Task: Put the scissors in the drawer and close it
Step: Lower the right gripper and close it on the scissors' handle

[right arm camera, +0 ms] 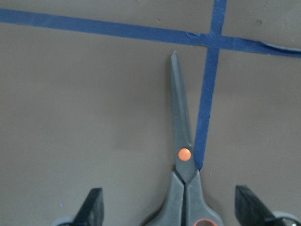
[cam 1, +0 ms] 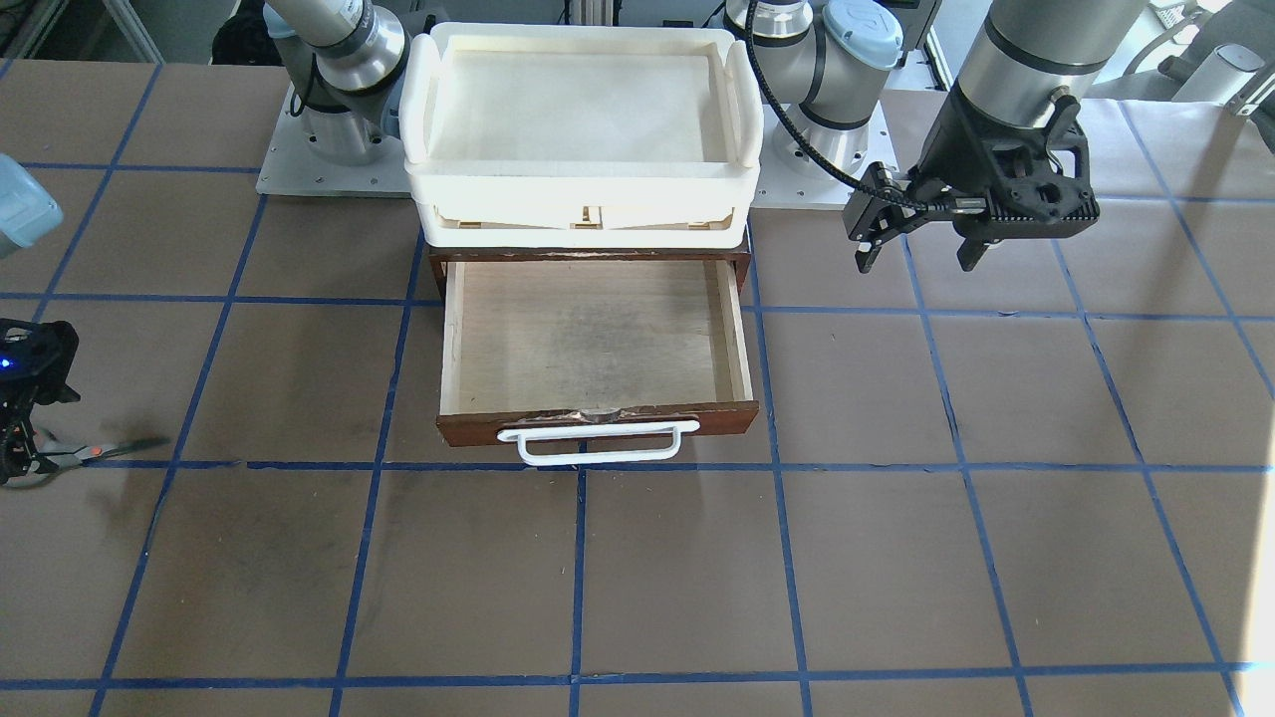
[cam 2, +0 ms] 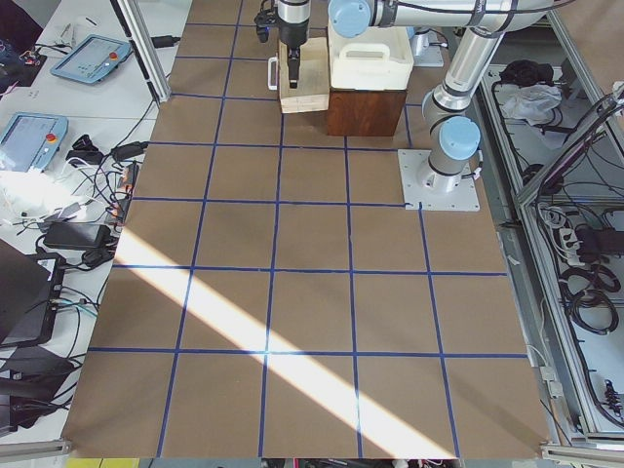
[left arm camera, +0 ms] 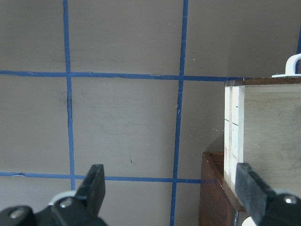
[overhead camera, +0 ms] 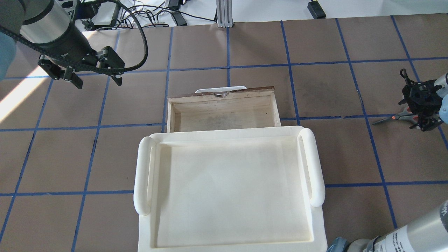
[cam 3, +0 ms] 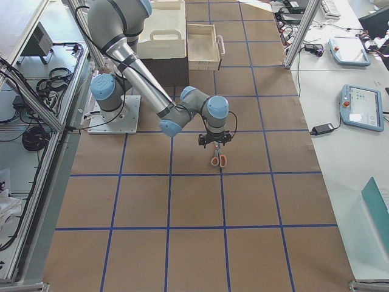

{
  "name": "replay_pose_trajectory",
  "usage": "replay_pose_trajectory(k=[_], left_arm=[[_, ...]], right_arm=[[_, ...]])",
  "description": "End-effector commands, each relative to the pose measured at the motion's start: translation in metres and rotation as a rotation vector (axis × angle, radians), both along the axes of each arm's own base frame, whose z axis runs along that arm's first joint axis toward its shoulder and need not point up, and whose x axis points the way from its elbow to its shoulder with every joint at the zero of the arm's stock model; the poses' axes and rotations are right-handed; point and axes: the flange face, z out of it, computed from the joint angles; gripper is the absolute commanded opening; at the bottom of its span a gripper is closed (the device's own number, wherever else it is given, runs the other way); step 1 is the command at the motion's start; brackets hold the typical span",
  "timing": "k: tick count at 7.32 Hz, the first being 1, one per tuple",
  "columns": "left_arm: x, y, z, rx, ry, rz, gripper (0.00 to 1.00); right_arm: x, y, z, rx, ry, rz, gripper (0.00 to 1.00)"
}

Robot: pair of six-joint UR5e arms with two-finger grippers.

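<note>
The scissors (right arm camera: 184, 155) lie flat on the brown table, dark blades closed, with an orange pivot dot. They also show in the front view (cam 1: 95, 450) and the overhead view (overhead camera: 392, 118). My right gripper (right arm camera: 169, 190) is open and low over their handles, one finger on each side; it also shows in the front view (cam 1: 22, 453). The drawer (cam 1: 598, 339) is pulled out and holds nothing, its white bar handle (cam 1: 598, 443) facing away from me. My left gripper (cam 1: 916, 257) is open and empty, hovering beside the drawer's cabinet; it also shows in the overhead view (overhead camera: 97, 82).
A cream-white plastic tray (cam 1: 583, 189) sits on top of the dark wooden cabinet, above the drawer. Blue tape lines grid the table. The scissors lie about two grid squares to the side of the drawer.
</note>
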Motion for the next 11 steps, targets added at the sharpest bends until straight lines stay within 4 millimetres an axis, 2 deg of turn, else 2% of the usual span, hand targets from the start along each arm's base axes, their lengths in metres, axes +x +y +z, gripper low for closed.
replay_pose_trajectory(k=[1,4,6,8,10,11], left_arm=[[0.000,0.000,0.000,0.002,0.000,0.000,1.00],[0.000,0.000,0.000,0.002,-0.001,-0.001,1.00],[0.000,0.003,0.002,0.000,-0.003,-0.004,1.00],[0.001,0.009,-0.001,0.006,-0.018,-0.004,1.00],[0.001,0.010,-0.001,0.005,-0.018,-0.004,1.00],[0.001,0.009,-0.001,0.006,-0.020,-0.005,1.00]], right_arm=[[-0.002,-0.003,-0.009,-0.013,0.003,0.012,0.97],[-0.003,-0.004,-0.018,-0.001,-0.002,0.011,0.97],[-0.003,-0.003,-0.019,0.006,0.000,0.010,0.74],[-0.003,-0.003,-0.022,0.012,-0.001,0.005,0.68],[-0.004,-0.003,-0.021,0.017,0.001,-0.001,0.66],[-0.004,-0.003,-0.021,0.017,0.003,0.000,0.59]])
